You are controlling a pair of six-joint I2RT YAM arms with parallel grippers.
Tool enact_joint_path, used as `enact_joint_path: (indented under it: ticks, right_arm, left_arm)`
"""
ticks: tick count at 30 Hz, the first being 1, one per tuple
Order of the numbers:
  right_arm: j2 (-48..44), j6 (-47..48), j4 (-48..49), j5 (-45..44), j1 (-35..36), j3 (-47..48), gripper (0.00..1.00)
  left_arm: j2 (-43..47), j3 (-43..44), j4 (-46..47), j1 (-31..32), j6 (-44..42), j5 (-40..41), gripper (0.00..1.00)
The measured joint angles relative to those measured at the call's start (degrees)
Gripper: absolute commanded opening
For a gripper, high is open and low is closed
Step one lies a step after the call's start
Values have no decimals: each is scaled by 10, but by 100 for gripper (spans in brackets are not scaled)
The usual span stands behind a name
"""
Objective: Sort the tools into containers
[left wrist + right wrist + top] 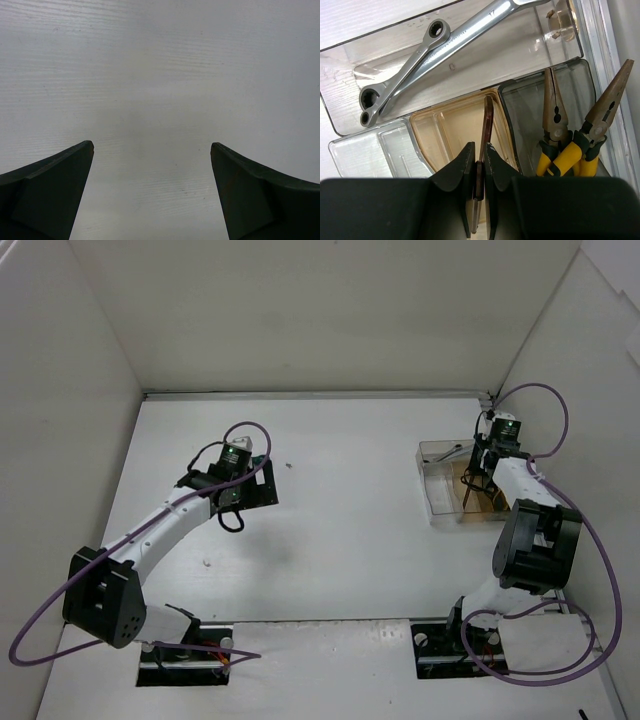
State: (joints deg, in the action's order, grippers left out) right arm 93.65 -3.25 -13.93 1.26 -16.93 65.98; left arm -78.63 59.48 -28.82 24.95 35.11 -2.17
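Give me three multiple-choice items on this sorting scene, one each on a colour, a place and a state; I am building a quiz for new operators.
1. What colour are the handles of the pliers?
A. Red. B. Yellow. C. Blue.
2. Where does the silver wrench lie?
A. In the long clear bin. B. Under the pliers. C. Propped upright against the pliers.
3. How is the right gripper?
A. Wide open and empty. B. Out of sight. C. Shut on a thin dark tool.

Answers:
1 B, the grips below the metal noses are yellow.
2 A, the silver wrench lies flat inside the long clear bin, apart from the pliers.
3 C, the fingers pinch the thin dark tool between them.
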Motion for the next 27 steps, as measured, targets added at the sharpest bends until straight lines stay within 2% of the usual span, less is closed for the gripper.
enact_joint_path:
  ticks: [12,20,27]
  right_arm:
    - [0,-16,-1,10,1,-6,26]
    - [-3,-33,-1,11,4,-15,33]
    - [-81,-70,-5,26,18,-15,44]
  left_arm:
    - [0,-2,0,-4,0,-6,100]
    - [0,-2,0,-7,1,-9,100]
    - [-44,32,-16,-55,24,-8,98]
